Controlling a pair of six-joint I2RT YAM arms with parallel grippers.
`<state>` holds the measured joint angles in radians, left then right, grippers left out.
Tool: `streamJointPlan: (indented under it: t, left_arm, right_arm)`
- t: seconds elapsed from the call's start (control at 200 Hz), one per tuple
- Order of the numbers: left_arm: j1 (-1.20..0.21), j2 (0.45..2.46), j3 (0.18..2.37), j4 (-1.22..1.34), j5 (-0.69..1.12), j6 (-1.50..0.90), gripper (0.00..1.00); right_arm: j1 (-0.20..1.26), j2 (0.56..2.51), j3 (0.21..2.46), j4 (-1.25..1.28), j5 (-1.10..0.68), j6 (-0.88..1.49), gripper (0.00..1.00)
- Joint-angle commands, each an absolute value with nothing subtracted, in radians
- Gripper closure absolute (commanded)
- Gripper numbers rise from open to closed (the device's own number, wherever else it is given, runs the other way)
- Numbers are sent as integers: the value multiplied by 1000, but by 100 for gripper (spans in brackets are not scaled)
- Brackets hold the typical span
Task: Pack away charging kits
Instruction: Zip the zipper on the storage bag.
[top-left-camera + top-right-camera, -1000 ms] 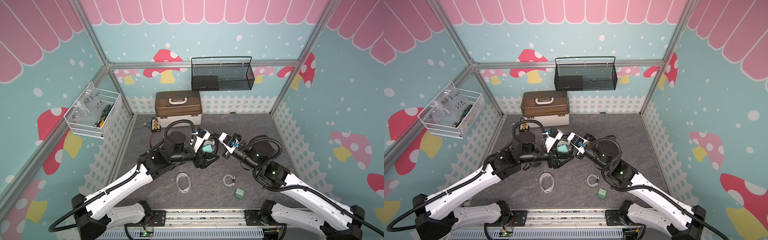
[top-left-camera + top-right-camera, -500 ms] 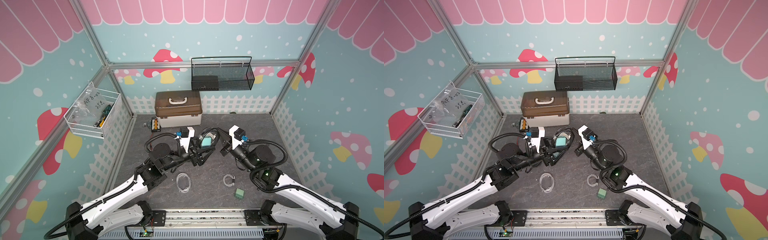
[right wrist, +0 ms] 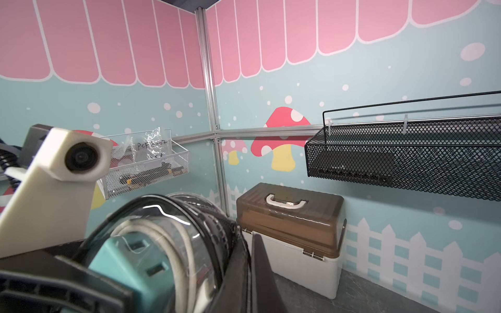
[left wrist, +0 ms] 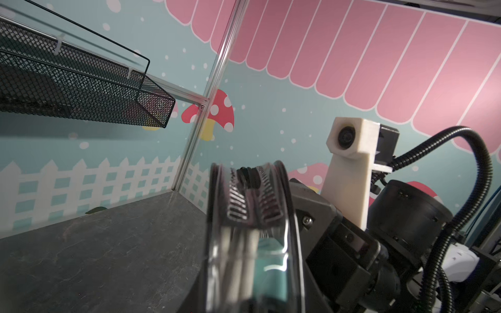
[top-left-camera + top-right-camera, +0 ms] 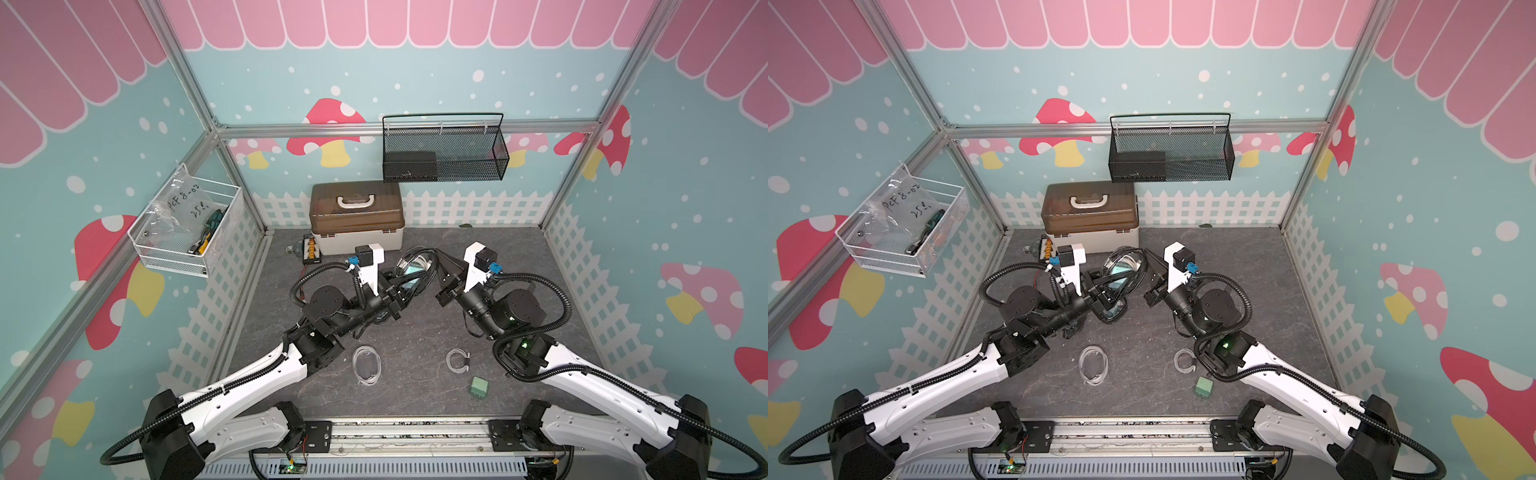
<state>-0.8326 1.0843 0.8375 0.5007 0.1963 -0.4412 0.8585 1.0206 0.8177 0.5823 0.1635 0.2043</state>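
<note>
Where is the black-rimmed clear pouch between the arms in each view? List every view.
Both top views: pouch at centre, just nearer than the brown-lidded box.
Left wrist: pouch close up, edge-on, zipper showing.
Right wrist: pouch close up, teal plug and white cable inside.
Shared landmark: black mesh basket, in all four.

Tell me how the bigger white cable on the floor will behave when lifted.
The cable probably flops: its thin loops lie slack, seemingly untied. Likely light, being so thin. Lifted by one strand, it may uncoil.

lying loose: two cables [image 5: 366, 365], one adapter [image 5: 478, 386]
</note>
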Motion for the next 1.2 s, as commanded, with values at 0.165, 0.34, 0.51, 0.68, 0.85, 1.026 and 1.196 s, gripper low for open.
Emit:
streamJointPlan:
  t: [0.165,0.34,0.51,0.68,0.85,1.026,1.196]
  left_arm:
    - [-827,1001,906,233,178,-405,100]
    - [-825,976,986,-17,239,-365,100]
    - [-822,991,1085,-264,280,-321,100]
    - [-817,1015,1139,-415,302,-282,100]
    - [-801,1033,1170,-503,328,-263,100]
    - [-787,1079,1223,-601,314,-255,100]
    - [-787,1116,1244,-643,337,-247,100]
  right_arm:
    - [858,1002,854,512,197,-47,100]
    - [848,1015,883,475,143,-206,100]
    - [842,1006,889,438,54,-308,100]
    - [838,1015,902,396,62,-397,100]
    - [831,1020,905,360,63,-471,100]
    - [823,1001,885,327,22,-516,100]
    - [805,994,883,320,-8,-518,100]
